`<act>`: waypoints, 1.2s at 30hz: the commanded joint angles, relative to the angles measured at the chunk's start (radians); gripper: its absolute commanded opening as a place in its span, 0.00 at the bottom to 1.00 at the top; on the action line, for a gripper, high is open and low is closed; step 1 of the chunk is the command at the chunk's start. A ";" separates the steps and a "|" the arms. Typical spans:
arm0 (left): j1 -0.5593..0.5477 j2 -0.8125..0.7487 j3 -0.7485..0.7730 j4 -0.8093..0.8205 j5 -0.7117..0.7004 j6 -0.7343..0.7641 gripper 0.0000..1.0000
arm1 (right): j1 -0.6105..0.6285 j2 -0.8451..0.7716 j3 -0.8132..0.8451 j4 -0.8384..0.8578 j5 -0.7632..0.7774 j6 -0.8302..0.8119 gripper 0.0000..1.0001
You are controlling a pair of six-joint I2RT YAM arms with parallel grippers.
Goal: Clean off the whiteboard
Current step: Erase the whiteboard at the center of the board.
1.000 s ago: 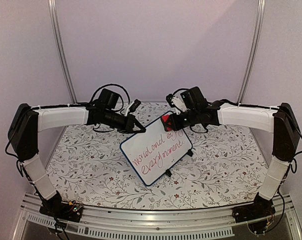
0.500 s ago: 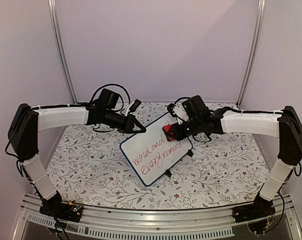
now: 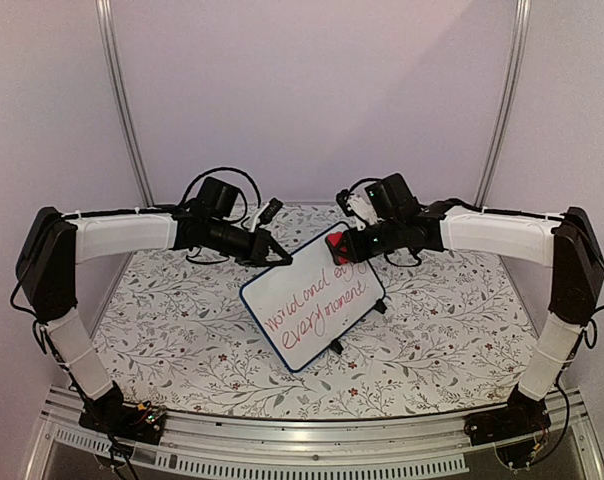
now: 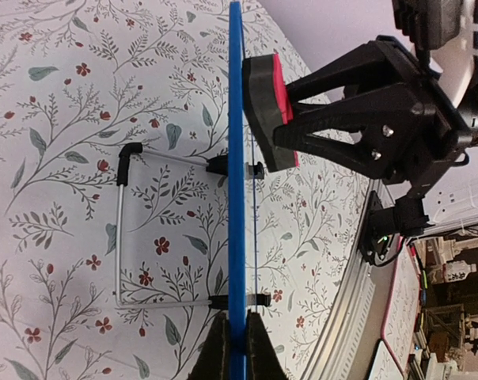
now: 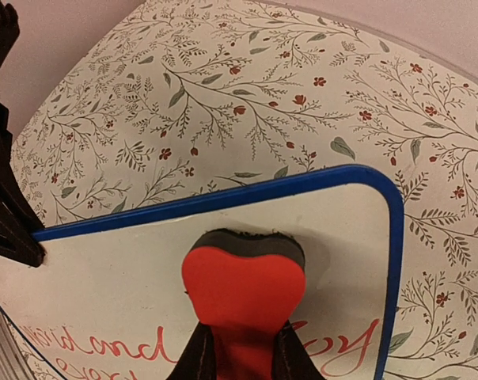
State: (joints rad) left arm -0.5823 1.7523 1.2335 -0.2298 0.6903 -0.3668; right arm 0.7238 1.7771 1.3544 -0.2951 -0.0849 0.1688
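Observation:
The whiteboard (image 3: 312,300) has a blue frame and red handwriting, and it stands tilted on the flowered table. My left gripper (image 3: 280,258) is shut on the board's upper left edge. In the left wrist view the board shows edge-on as a blue line (image 4: 237,198) pinched between the left gripper's (image 4: 237,344) fingers. My right gripper (image 3: 344,246) is shut on a red heart-shaped eraser (image 3: 333,244) with a black pad. The eraser (image 5: 243,281) presses on the whiteboard (image 5: 104,269) near its top right corner, just above the red writing, held by the right gripper (image 5: 243,352).
A wire stand (image 4: 120,229) with black clips props the board from behind. The flowered tablecloth (image 3: 182,340) covers the table. A metal rail (image 3: 302,435) runs along the near edge between the arm bases. Two upright poles (image 3: 122,100) stand against the back wall.
The right gripper carried the eraser down over the writing half a second ago and has come back up to the board's top corner. The left gripper and the board have not moved.

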 commanded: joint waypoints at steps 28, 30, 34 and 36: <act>-0.021 -0.023 0.015 -0.012 0.032 0.033 0.00 | -0.057 0.023 -0.031 -0.010 -0.033 0.012 0.08; -0.021 -0.023 0.015 -0.011 0.032 0.033 0.00 | -0.060 0.041 0.005 -0.012 -0.038 0.011 0.08; -0.021 -0.023 0.015 -0.011 0.035 0.033 0.00 | -0.060 0.070 0.057 -0.024 -0.044 0.003 0.08; -0.021 -0.024 0.015 -0.011 0.036 0.033 0.00 | -0.060 0.078 0.074 -0.026 -0.045 0.002 0.08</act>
State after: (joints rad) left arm -0.5804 1.7504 1.2339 -0.2306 0.6598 -0.3840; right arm 0.6743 1.8111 1.3743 -0.3458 -0.1383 0.1684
